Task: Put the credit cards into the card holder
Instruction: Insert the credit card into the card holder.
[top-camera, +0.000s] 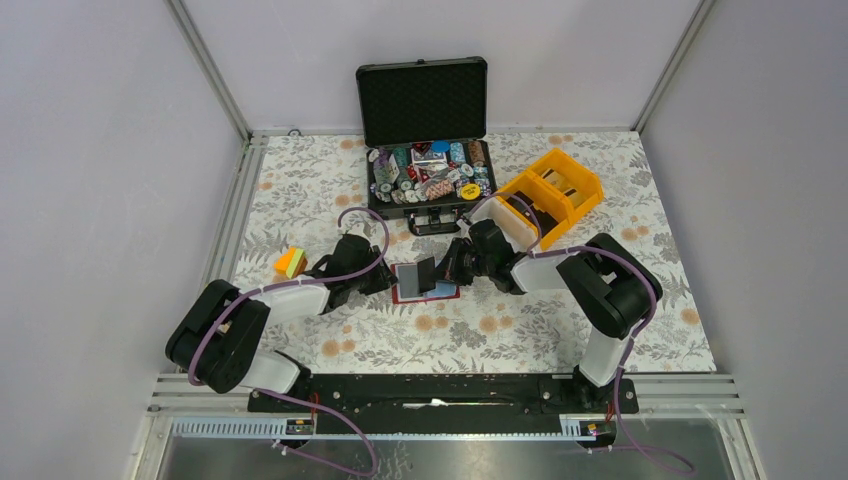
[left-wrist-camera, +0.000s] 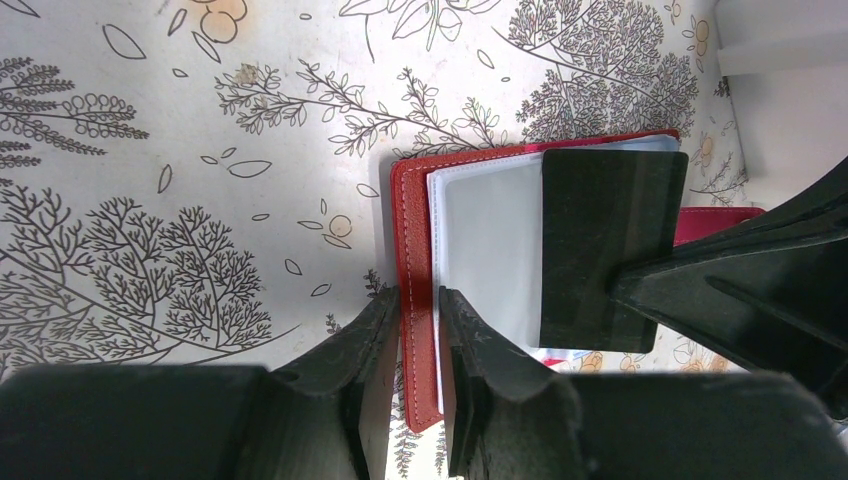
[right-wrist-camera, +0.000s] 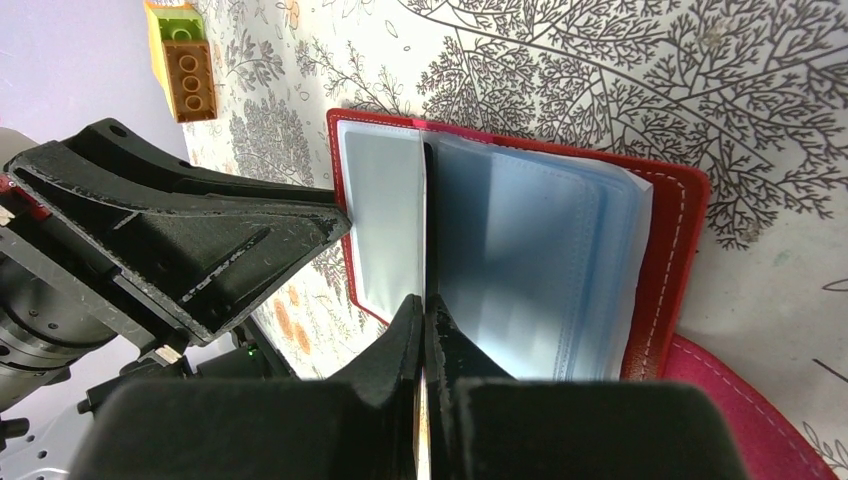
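Observation:
The card holder (top-camera: 428, 290) lies open on the flowered cloth, its red cover (left-wrist-camera: 412, 230) and clear inner sleeves (right-wrist-camera: 520, 260) facing up. My left gripper (left-wrist-camera: 420, 312) has closed in on the holder's red left edge, which runs between its two fingers. My right gripper (right-wrist-camera: 424, 305) is shut on one credit card (left-wrist-camera: 610, 250), which looks dark against the light. It holds the card upright on edge over the sleeves, so the right wrist view shows it only as a thin line (right-wrist-camera: 424, 220). Both grippers (top-camera: 385, 280) (top-camera: 452, 268) meet at the holder from opposite sides.
An open black hard case (top-camera: 425, 175) full of poker chips stands behind the holder. Yellow bins (top-camera: 555, 185) sit at the back right, with a white tub (top-camera: 515, 222) beside them. An orange-and-green toy block (top-camera: 290, 262) lies to the left. The holder's snap tab (left-wrist-camera: 715, 222) sticks out on its right.

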